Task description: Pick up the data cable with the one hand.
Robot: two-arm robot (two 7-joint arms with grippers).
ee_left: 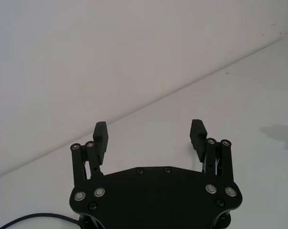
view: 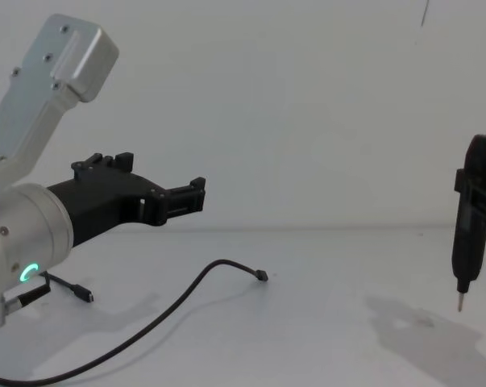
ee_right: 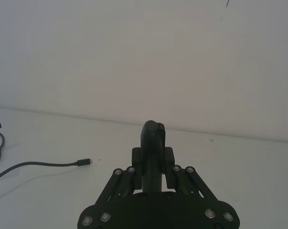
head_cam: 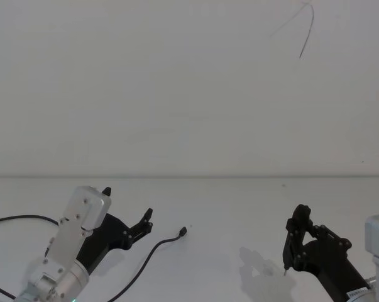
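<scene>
Here's the white table (head_cam: pixel 239 207), broad and bare, and over its near-left part hangs the left arm (view: pixel 29 234), green ring lit. Its left gripper (head_cam: pixel 127 202) is spread wide, nothing between the jaws, held above the surface and pointing toward the data cable (head_cam: pixel 148 253). That cable lies flat on the table, curving away to its plug (head_cam: pixel 183 231) just beyond and right of the fingertips. The smart play looks like this: drop low, straddle the cord just behind the plug with the jaws crosswise to it, and close only near the tabletop, since a cord this thin may slip out. Well off to the right, the right gripper (ee_right: pixel 153 155) sits clamped on a pen-shaped tool (view: pixel 467 242), tip down.
</scene>
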